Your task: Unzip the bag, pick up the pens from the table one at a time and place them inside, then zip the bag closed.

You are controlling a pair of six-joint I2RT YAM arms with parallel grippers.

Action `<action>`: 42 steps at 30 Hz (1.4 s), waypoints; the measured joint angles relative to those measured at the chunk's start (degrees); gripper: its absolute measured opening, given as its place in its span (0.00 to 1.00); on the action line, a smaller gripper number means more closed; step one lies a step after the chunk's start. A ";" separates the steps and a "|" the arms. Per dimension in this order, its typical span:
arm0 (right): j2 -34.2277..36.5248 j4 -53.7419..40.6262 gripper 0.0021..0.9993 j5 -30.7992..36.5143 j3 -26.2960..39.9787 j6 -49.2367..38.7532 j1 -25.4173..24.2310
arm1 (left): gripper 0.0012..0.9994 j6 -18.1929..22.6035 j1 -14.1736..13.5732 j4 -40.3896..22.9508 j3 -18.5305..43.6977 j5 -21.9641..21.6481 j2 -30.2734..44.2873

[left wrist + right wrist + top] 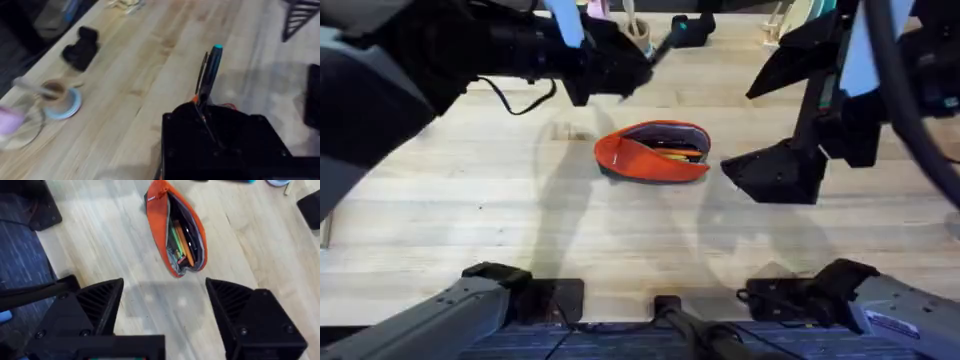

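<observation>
At centre of the overhead frame, the soft orange-red fabric pouch with a dark base (653, 153) lies unzipped on the light plank-wood counter (470, 230), mouth gaping; coloured sticks show inside. Right claw (165, 311) hovers just right of the pouch, black fingers (100, 300) spread wide, nothing between them. Left claw (655, 52), upper left of centre, grips a slim dark pen with a teal tip (210, 70). Chunky black block sits at the counter's far edge.
</observation>
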 joint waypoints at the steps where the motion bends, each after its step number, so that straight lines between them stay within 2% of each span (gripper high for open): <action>1: 0.00 -0.23 1.00 -0.02 0.00 0.03 0.00 | 0.04 1.20 0.00 -0.28 0.00 1.92 0.64; 4: 0.00 -0.62 1.00 0.00 0.00 0.14 0.00 | 0.04 5.01 0.00 -0.71 0.00 7.22 3.33; 8: 0.00 -0.64 1.00 0.00 0.00 0.25 0.00 | 0.04 9.33 0.00 -1.24 0.00 11.27 6.48; 12: 0.00 -0.67 1.00 0.00 0.00 0.25 0.00 | 0.04 12.68 0.00 -2.45 0.00 14.23 8.79; 17: 0.02 -0.67 1.00 0.00 0.00 0.25 0.00 | 0.04 17.55 -0.61 -6.19 0.00 15.30 10.99; 25: 0.00 -0.67 1.00 0.00 0.00 0.25 0.00 | 0.04 21.94 -4.28 -5.87 0.00 11.48 15.69; 30: 0.00 -0.67 1.00 0.00 0.00 0.27 0.00 | 0.05 23.19 -6.15 -4.43 0.00 9.27 18.08; 34: 0.00 -0.67 1.00 0.00 0.00 0.25 0.00 | 0.06 23.57 -7.17 -4.64 0.00 5.05 19.76; 42: 0.00 -0.67 1.00 0.00 0.00 0.25 0.00 | 0.09 23.86 -7.30 -6.53 0.02 -3.79 21.11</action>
